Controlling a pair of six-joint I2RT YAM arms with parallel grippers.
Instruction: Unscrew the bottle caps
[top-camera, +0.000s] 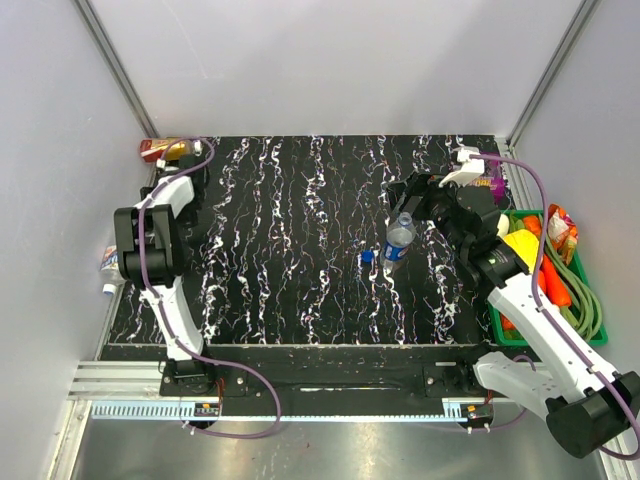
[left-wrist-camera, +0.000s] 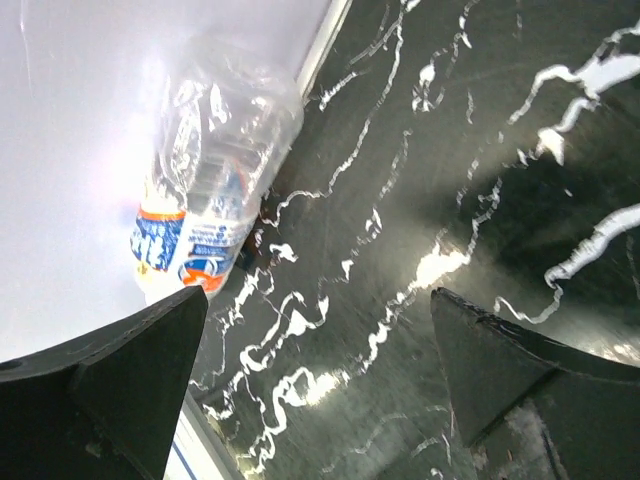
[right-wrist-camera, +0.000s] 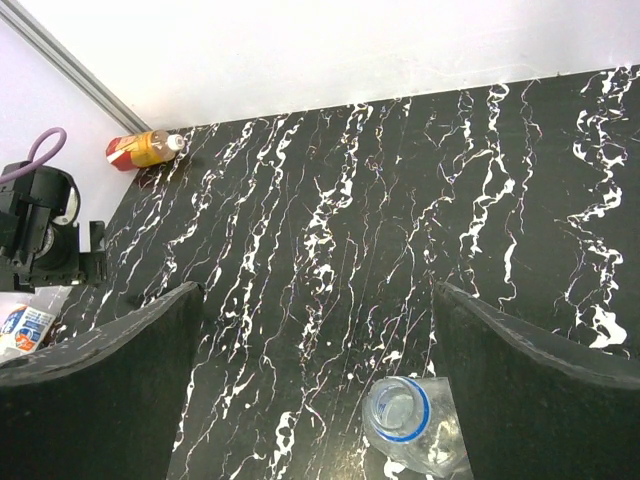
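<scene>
The Pepsi bottle (top-camera: 398, 240) stands upright mid-table with its mouth open. It shows from above in the right wrist view (right-wrist-camera: 410, 420), close to my right finger. The dark blue cap (top-camera: 367, 257) lies on the mat just left of it. My right gripper (top-camera: 412, 200) (right-wrist-camera: 318, 290) hovers above and behind the bottle, open and empty. The second bottle (top-camera: 110, 263) (left-wrist-camera: 205, 170), with a white, blue and red label, lies against the left wall off the mat. Its white cap is clearly visible. My left gripper (top-camera: 140, 245) (left-wrist-camera: 318, 300) is open and empty beside it.
A red-and-gold bottle (top-camera: 160, 150) (right-wrist-camera: 140, 150) lies in the far left corner. A green tray (top-camera: 590, 300) of colourful items stands past the mat's right edge. White walls close in on the left, back and right.
</scene>
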